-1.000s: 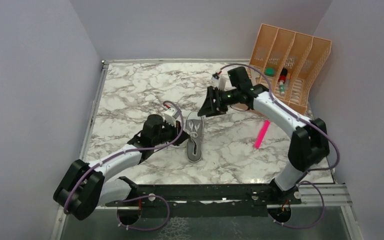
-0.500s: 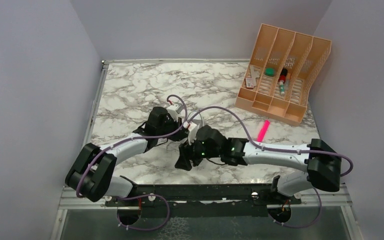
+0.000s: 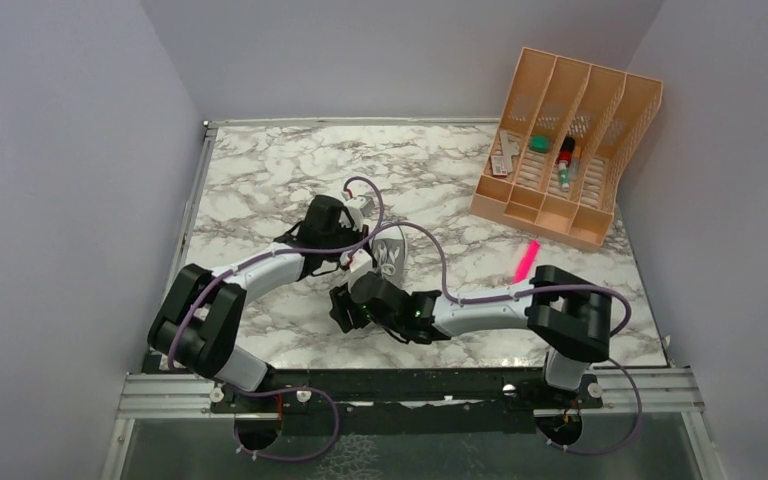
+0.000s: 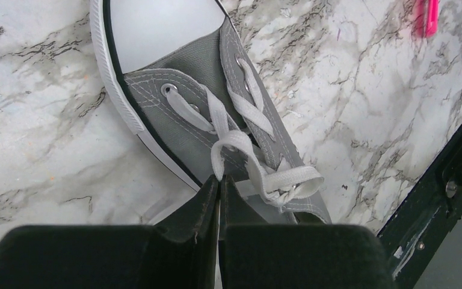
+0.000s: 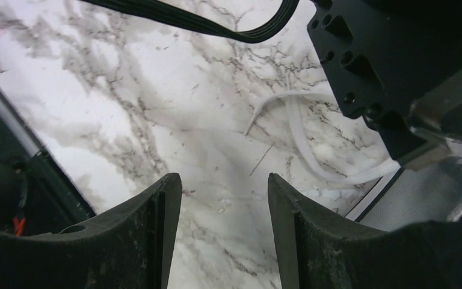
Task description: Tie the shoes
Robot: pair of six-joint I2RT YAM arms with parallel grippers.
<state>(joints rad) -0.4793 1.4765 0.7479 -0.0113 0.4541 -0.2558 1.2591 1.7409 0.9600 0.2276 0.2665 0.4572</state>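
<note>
**A:** From the top view, the right arm has swung off the rack (image 3: pixel 570 150) at the back. The right end effector (image 3: pixel 343 310) is now down low at the sneaker (image 3: pixel 392 252), mid-desk (image 3: pixel 260 170), with its toe pointing away from the bases.

**B:** And it's crowding right up against the left arm, which has barely shifted.

**A:** On the left wrist view, the left end effector (image 4: pixel 218 186) is clenched on a loop of white lace (image 4: pixel 240 144) over the grey tongue.

**B:** Pinned, I'd say, so one strand is secured.

**A:** On the right wrist view, the fingers (image 5: pixel 156 229) are spread wide with nothing between them. A loose lace end (image 5: pixel 295 120) lies on the marble just ahead.

**B:** It looks set to collect that second strand, so the knot can begin.
</note>
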